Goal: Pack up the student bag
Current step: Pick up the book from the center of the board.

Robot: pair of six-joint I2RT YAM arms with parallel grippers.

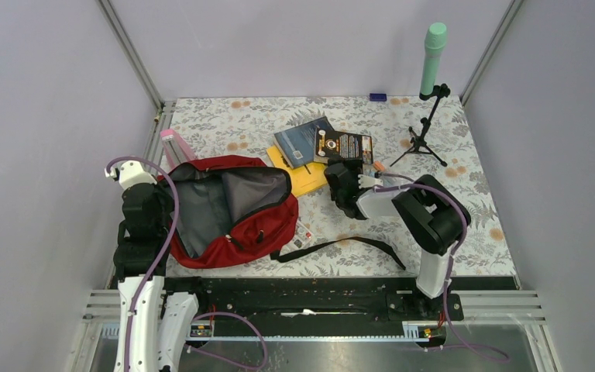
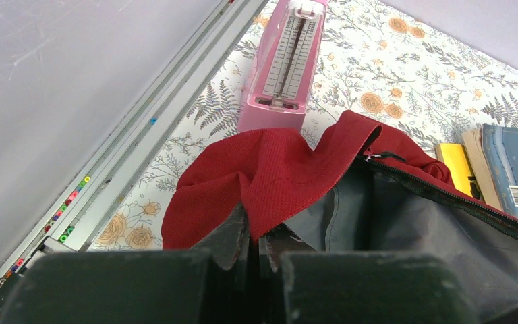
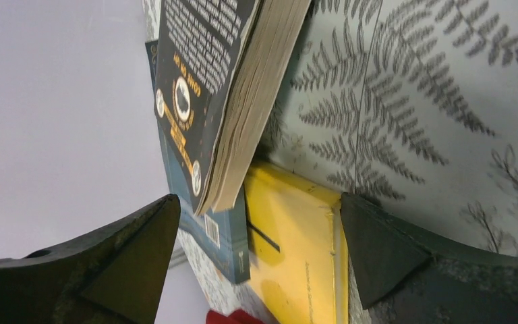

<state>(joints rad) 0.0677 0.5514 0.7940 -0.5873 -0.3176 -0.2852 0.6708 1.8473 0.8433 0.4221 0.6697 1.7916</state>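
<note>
My left gripper (image 2: 255, 233) is pinched shut on the red rim of the student bag (image 2: 276, 169), whose open grey lining spreads right of my jaws. My right gripper (image 3: 257, 202) gapes wide, with a yellow book (image 3: 297, 256) between its jaws and a black paperback (image 3: 202, 81) just beyond.

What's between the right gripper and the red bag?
A yellow book lies between the right gripper and the bag, seen in the top view and the right wrist view.
</note>
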